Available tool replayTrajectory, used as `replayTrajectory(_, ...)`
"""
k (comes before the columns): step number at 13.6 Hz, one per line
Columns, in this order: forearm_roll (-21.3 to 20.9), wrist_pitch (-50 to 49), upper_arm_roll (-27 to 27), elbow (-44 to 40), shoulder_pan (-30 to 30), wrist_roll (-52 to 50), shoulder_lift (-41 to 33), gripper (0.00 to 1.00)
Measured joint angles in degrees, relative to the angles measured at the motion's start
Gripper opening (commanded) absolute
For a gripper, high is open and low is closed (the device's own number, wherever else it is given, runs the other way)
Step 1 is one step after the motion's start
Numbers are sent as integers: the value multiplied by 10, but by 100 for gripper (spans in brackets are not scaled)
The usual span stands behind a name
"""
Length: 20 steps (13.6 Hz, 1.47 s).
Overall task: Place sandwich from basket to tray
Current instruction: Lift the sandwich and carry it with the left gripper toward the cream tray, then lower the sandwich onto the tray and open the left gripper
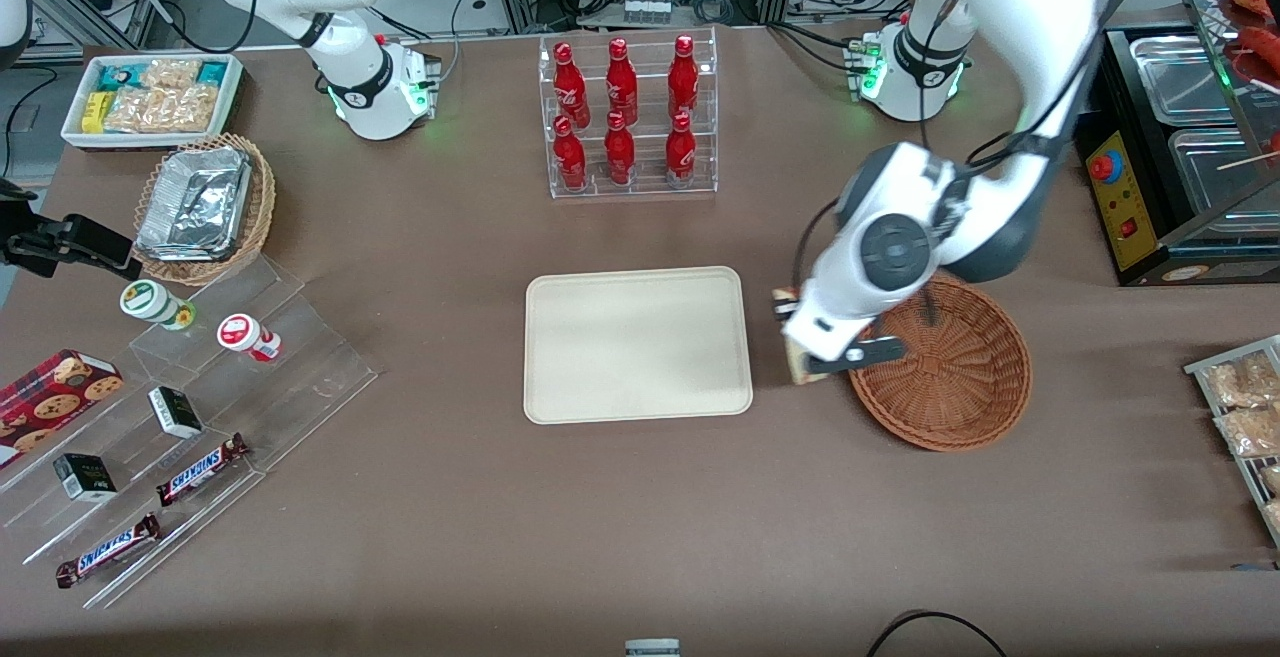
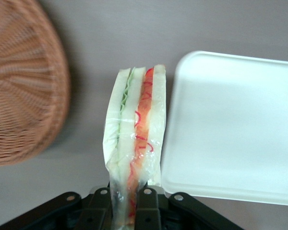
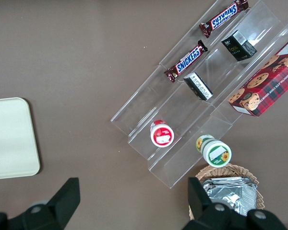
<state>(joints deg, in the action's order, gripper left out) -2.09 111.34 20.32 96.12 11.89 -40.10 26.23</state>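
Observation:
My left gripper (image 1: 797, 337) is shut on the sandwich (image 2: 135, 132), a wrapped wedge of white bread with red and green filling. It holds the sandwich above the bare table in the gap between the basket (image 1: 950, 367) and the tray (image 1: 637, 344). In the front view only a sliver of the sandwich (image 1: 797, 369) shows beside the gripper body. The reddish-brown wicker basket (image 2: 24, 81) holds nothing that I can see. The cream tray (image 2: 235, 124) has nothing on it, and its edge lies right beside the sandwich.
A clear rack of red bottles (image 1: 627, 117) stands farther from the front camera than the tray. Toward the parked arm's end are a clear stepped shelf (image 1: 170, 417) with snacks, a tan basket of foil trays (image 1: 200, 202) and a white snack bin (image 1: 150, 97). A black food warmer (image 1: 1190, 137) stands at the working arm's end.

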Motion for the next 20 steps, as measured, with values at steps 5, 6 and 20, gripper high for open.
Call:
replayTrajectory(5, -12, 0, 1, -141, 102, -77, 124, 0)
replayTrajectory(6, -21, 0, 1, -168, 123, -94, 147, 0)
replayTrajectory(20, -84, 6, -43, -292, 229, -206, 260, 100)
